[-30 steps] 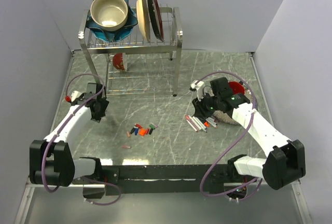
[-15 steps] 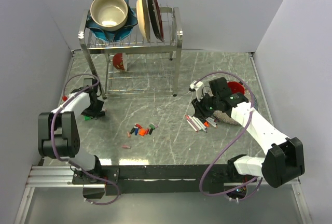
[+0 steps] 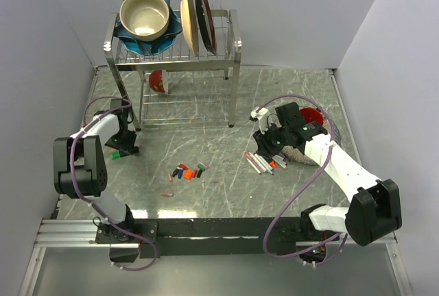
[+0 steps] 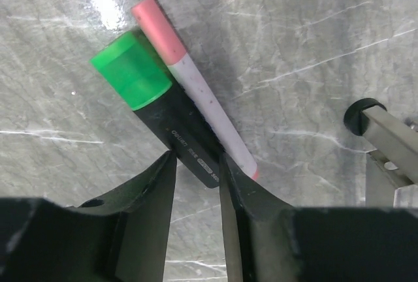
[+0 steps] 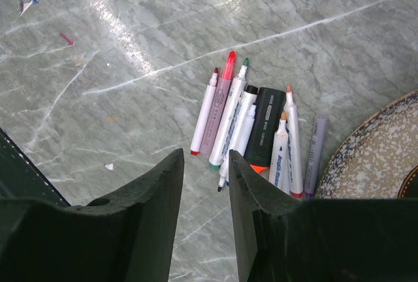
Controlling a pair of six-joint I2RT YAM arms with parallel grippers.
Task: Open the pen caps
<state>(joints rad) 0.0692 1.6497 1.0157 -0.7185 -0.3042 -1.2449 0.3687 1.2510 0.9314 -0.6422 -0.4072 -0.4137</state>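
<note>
While the right pincer [image 5: 206,158] hangs spread above the pens [image 5: 255,132], the left pincer [image 4: 198,161] straddles a black pen [image 4: 179,135] by the tabletop's [image 3: 226,196] left edge; whether it pinches is unclear.

The grey marble table [image 3: 219,145] has a metal dish rack [image 3: 236,46] at its far side, which carries a beige bowl [image 3: 144,15] set inside a blue bowl [image 3: 173,30] and two upright plates, one cream [image 3: 188,22] and one dark [image 3: 205,18]. Under the rack lies something red [image 3: 157,81], maybe a small bowl. At the right side a speckled plate [image 5: 379,151] rests flat on the table.
</note>
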